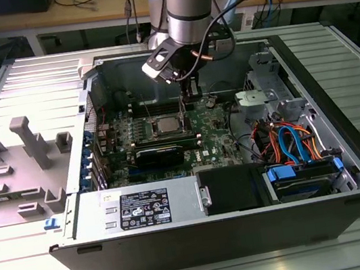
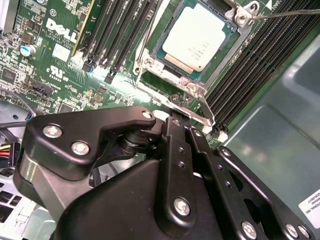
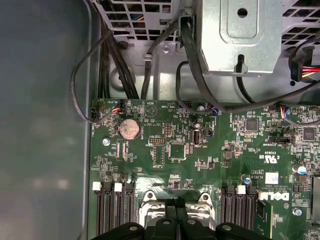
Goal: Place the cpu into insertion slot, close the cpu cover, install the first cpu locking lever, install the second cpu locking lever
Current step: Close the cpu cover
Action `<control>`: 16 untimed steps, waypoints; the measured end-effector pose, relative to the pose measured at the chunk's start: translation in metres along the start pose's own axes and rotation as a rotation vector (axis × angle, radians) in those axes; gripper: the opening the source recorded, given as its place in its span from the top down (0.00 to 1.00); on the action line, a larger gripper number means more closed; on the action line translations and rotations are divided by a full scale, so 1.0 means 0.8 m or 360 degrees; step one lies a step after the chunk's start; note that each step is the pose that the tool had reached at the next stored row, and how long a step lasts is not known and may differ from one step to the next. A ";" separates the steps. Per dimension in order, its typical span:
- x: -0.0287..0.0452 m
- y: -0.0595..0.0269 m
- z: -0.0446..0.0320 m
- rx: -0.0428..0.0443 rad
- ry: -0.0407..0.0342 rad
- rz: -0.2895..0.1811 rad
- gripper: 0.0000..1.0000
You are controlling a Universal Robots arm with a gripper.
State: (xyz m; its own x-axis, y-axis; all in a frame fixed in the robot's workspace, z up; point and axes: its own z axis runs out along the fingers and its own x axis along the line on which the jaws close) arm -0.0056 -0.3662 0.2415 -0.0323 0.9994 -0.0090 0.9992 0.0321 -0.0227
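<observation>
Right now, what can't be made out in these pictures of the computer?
Second wrist view: the hand hides the near edge of the cpu cover; a locking lever runs off the picture.
First wrist view: hand and picture edge cut off the cover.
Exterior view: the cpu is too small to judge seating.

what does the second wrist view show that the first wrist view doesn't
Second wrist view: the cpu with its silvery top, and a thin wire lever beside it. First wrist view: a coin cell battery, black cables and a silver metal bracket past the board's edge. In both wrist views: the shut gripper, metal of the cpu cover, the memory slots and the green motherboard.
</observation>
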 end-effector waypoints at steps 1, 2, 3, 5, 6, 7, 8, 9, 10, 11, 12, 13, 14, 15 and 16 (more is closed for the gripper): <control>0.0000 -0.001 0.0001 0.0000 0.0000 0.0000 0.89; 0.0000 -0.001 0.0001 0.0000 0.0000 0.0000 0.89; 0.0001 -0.001 0.0001 0.0000 0.0000 0.0000 0.89; 0.0001 -0.002 0.0001 0.0000 0.0000 0.0000 0.89; 0.0001 -0.002 0.0001 0.0000 0.0000 0.0000 0.89; 0.0001 -0.003 0.0002 0.0000 0.0000 0.0000 0.89; 0.0001 -0.004 0.0002 0.0000 0.0000 0.0000 0.89; 0.0002 -0.006 0.0004 0.0000 0.0000 0.0000 0.89; 0.0003 -0.008 0.0007 0.0000 0.0000 0.0000 0.89; 0.0003 -0.009 0.0009 0.0000 0.0000 -0.0001 0.89; 0.0004 -0.012 0.0013 0.0000 0.0000 -0.0001 0.89; 0.0005 -0.016 0.0019 0.0000 0.0000 -0.0002 0.89; 0.0006 -0.018 0.0022 0.0000 0.0000 -0.0002 0.89; 0.0007 -0.021 0.0029 0.0000 0.0000 -0.0002 0.89; 0.0008 -0.022 0.0031 0.0000 0.0000 -0.0002 0.89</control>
State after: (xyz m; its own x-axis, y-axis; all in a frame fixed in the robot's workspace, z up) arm -0.0235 -0.3662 0.2395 -0.0338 0.9994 -0.0090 0.9992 0.0336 -0.0227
